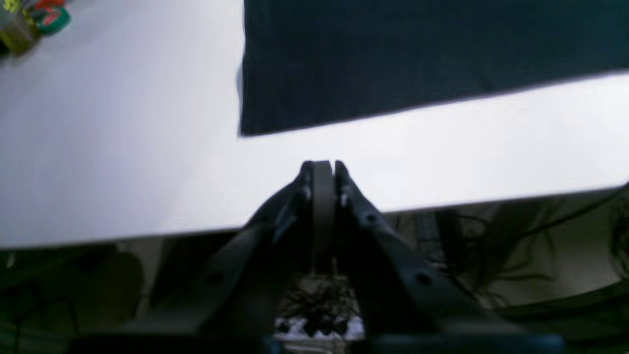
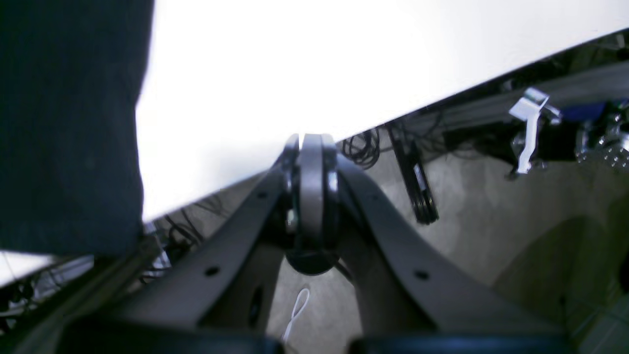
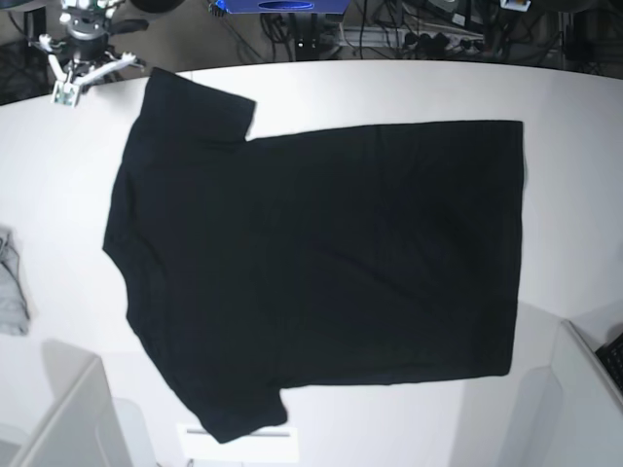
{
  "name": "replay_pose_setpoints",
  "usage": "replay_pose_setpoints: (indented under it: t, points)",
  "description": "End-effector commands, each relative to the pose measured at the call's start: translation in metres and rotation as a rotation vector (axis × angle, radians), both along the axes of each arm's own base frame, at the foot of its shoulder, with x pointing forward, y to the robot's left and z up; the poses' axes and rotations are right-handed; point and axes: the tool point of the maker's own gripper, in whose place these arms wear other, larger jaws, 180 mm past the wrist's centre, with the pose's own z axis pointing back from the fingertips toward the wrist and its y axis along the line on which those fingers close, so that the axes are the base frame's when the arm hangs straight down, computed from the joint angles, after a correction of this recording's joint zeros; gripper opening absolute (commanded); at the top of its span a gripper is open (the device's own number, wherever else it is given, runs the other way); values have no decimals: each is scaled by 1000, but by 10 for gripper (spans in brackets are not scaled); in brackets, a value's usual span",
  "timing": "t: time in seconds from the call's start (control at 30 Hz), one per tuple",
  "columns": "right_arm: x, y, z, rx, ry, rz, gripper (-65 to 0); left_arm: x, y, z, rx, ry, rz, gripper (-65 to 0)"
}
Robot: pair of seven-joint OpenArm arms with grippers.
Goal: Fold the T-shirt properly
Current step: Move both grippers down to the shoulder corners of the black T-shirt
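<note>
T-shirt position: the T-shirt (image 3: 321,272) is lying spread flat, plain black side up, across the middle of the white table (image 3: 574,146). In the base view its collar and sleeves are pointing toward that view's left and its straight hem is running down that view's right.

T-shirt relative to left gripper: in the left wrist view the left gripper (image 1: 323,169) is sitting over bare table just short of the near table edge. A corner and straight edge of the T-shirt (image 1: 417,54) are lying ahead of the tips, near but apart, with a strip of white surface showing between them.

T-shirt relative to right gripper: in the right wrist view the right gripper (image 2: 311,147) is hanging at the table edge, with the floor and cables showing below it. The T-shirt (image 2: 69,123) is filling that view's left side, well to the side of the tips and not touching them.

Left gripper state: the jaws are pressing together with nothing between them.

Right gripper state: the jaws are pressing together, holding nothing.

Arm pose: both arms are standing pulled back at the far side of the table in the base view, clear of the cloth. Only pale parts of them are showing at the base view's upper corners.

Other items: a small grey cloth (image 3: 10,292) is lying at the base view's left table edge, apart from the T-shirt.
</note>
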Motion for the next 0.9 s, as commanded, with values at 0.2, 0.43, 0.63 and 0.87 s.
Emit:
replay_pose_setpoints:
  t: [0.2, 0.43, 0.63, 0.87]
  points:
    - [43, 20, 13, 39, -108, 51, -650, 18, -3, 11, -2, -2, 0, -650]
    - [67, 58, 3, 160, -64, 174, -630, 27, -1, 15, 3, -34, 2, -650]
    - [78, 69, 7, 352, -133, 139, -386, 34, 0, 16, 8, -45, -11, -650]
    - [77, 52, 5, 438, -119, 43, -378, 41, 30, 22, -87, -89, 132, -382]
